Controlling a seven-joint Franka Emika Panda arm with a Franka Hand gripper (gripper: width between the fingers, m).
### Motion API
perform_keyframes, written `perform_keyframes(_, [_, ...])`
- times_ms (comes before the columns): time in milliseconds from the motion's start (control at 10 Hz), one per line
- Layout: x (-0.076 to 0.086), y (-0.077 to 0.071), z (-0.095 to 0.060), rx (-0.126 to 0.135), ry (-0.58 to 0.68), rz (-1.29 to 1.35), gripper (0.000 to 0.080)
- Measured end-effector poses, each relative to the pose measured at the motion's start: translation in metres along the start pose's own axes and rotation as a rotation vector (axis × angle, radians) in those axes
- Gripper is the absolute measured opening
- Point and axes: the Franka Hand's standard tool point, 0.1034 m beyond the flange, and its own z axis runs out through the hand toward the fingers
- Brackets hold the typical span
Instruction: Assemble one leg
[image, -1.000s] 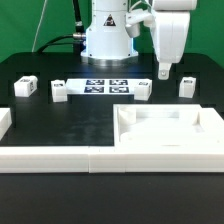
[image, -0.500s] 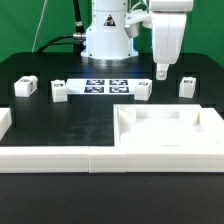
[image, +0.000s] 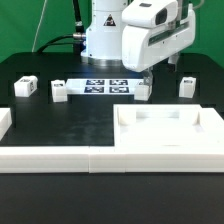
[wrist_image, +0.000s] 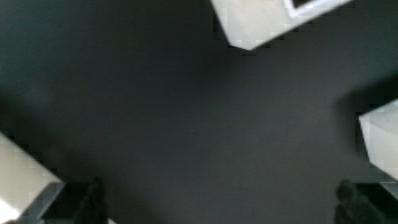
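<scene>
Several small white legs with tags lie on the black table: two at the exterior view's left (image: 24, 87) (image: 58, 91), one (image: 143, 89) beside the marker board (image: 105, 86), and one at the right (image: 186, 87). My gripper (image: 148, 70) points down, turned at an angle, between the leg beside the marker board and the one at the right, touching neither. In the wrist view the gripper (wrist_image: 222, 205) is open, with both fingertips (wrist_image: 80, 200) far apart and only black table between them. A white tagged piece (wrist_image: 267, 22) shows at the picture's edge; I cannot tell which one it is.
The large white tray piece (image: 165, 132) lies at the front right of the exterior view. Long white border bars (image: 50, 156) run along the front edge, with another white piece at the far left (image: 5, 122). The robot base (image: 105, 35) stands at the back.
The hand has turned about its upright axis, from side-on to slantwise, staying between the two right legs. The parts have not moved.
</scene>
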Motion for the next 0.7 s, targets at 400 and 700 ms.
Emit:
perform_keyframes(400, [0.0,-0.002,0.0,0.015,0.005,0.357,0.0649])
perform_keyframes(700, [-0.004,-0.021,0.006,0.034,-0.005,0.788,0.0649])
